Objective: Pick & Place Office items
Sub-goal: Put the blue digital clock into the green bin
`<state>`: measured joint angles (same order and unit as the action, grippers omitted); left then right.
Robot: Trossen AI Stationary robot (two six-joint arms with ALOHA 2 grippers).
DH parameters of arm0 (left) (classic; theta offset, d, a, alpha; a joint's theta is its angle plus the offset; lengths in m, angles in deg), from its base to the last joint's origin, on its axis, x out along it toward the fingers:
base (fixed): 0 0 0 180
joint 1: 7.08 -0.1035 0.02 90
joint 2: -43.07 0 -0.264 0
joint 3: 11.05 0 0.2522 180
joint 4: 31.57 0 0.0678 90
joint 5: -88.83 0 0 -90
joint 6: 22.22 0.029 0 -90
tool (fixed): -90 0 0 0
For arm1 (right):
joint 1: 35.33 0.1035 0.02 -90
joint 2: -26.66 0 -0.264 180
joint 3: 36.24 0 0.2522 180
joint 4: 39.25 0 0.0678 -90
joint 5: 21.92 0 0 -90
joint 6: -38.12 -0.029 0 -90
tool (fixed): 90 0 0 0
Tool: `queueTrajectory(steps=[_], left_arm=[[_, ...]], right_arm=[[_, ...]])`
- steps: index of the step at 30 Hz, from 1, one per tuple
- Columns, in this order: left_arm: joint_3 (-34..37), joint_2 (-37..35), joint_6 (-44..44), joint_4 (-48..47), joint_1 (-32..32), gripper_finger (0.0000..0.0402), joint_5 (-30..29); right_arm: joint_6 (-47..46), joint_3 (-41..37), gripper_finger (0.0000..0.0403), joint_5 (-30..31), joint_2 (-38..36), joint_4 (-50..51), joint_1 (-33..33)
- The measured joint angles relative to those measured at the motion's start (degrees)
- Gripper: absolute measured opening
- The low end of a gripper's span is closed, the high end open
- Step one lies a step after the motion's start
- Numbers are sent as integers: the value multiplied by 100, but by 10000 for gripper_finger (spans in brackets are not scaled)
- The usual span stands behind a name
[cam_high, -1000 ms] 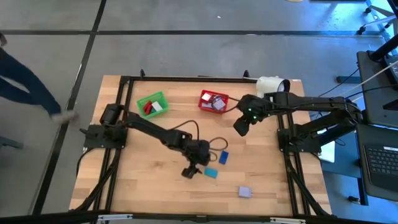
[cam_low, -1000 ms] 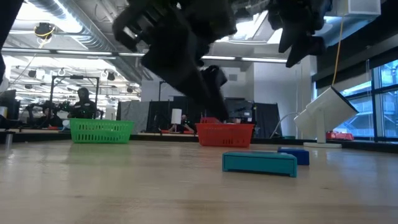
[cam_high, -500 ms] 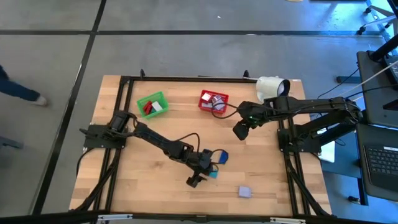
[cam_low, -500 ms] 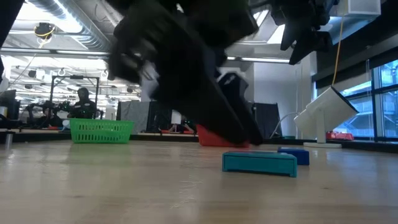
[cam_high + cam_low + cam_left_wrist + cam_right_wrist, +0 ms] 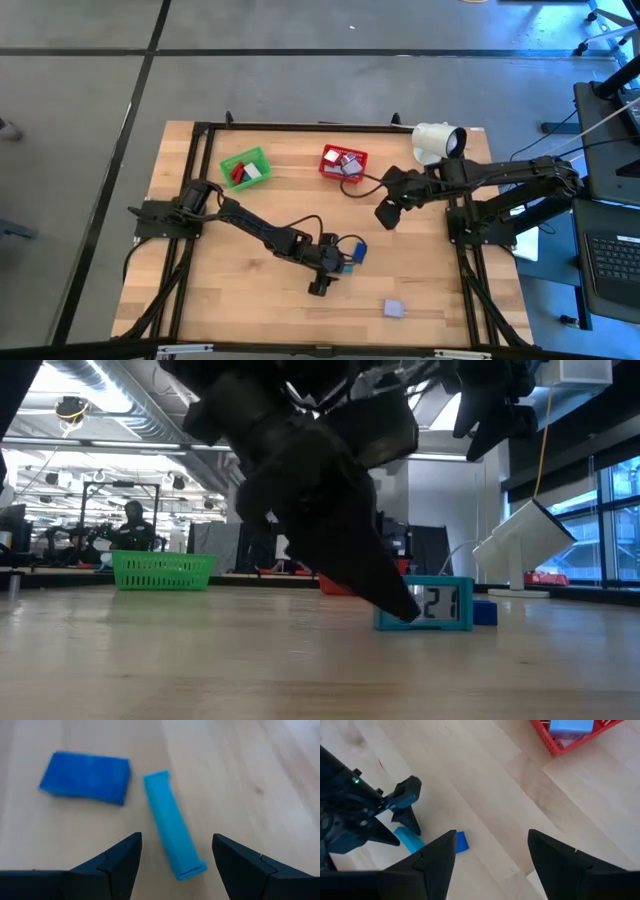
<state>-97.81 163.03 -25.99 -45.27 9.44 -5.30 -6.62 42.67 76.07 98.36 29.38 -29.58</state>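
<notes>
I have the left end effector (image 5: 322,284) low at lower centre of the high view, fingers spread and empty, straddling the teal block (image 5: 172,825) for a grasp. It stands on edge on the counter (image 5: 240,310), beside the blue block (image 5: 85,776). The right end effector (image 5: 385,213) hovers open, empty, near the red basket (image 5: 343,162).

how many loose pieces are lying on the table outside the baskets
3: a teal piece between the left gripper's open fingers, a blue piece just beside it, and a lavender piece alone near the table's front edge. The arm could hide others.
</notes>
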Motion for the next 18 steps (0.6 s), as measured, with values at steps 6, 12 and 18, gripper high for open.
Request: queueTrajectory(steps=[6,12,18], left_arm=[[0,0,-402,10,0,204,-381],[0,0,-562,29,0,111,-197],[0,-65,-1039,336,-60,52,425]], right_arm=[[0,0,246,66,0,-2,86],[1,0,246,138,0,-2,90],[17,0,246,317,0,-2,90]])
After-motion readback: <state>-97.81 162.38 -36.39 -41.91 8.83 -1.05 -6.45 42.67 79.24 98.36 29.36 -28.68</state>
